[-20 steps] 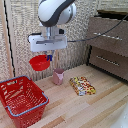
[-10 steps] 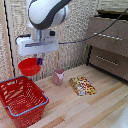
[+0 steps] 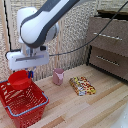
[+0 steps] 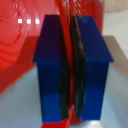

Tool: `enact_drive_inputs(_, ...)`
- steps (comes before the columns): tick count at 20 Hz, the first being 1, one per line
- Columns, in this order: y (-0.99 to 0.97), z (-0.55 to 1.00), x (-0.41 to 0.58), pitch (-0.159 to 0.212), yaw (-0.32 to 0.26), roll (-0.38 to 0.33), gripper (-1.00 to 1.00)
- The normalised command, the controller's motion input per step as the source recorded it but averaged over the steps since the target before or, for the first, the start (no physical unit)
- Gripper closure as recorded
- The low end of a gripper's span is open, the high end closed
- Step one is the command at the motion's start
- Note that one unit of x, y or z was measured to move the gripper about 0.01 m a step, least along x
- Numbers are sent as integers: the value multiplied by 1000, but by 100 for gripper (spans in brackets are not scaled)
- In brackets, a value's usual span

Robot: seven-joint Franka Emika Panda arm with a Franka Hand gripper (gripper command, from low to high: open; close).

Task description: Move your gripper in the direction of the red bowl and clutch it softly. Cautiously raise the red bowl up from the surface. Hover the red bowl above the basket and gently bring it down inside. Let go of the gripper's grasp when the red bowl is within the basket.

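Note:
The red bowl (image 3: 19, 79) hangs in the air over the far side of the basket (image 3: 25, 102), at the exterior view's left. My gripper (image 3: 27, 74) is a white block on the big white arm, and it is shut on the bowl's rim. In the wrist view the two dark blue fingers (image 4: 50, 70) press a thin red rim (image 4: 68, 55) between them, with the bowl's red inside (image 4: 17, 45) to one side. The basket is red mesh with a blue rim and stands on the wooden surface.
A pink cup (image 3: 58, 76) stands on the wood just to the exterior view's right of the basket. A flat colourful packet (image 3: 82, 85) lies further right. A dark wooden drawer cabinet (image 3: 110, 45) fills the back right, and a woven screen stands behind.
The arm has carried the red bowl toward the exterior view's left, from beside the pink cup to a spot over the basket.

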Motion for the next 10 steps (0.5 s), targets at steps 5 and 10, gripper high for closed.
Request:
enact_drive_inputs(5,214,-258,221,0,90,-5,-100)
enact_drive_inputs(10,40,114,214,33,49,0,-100)
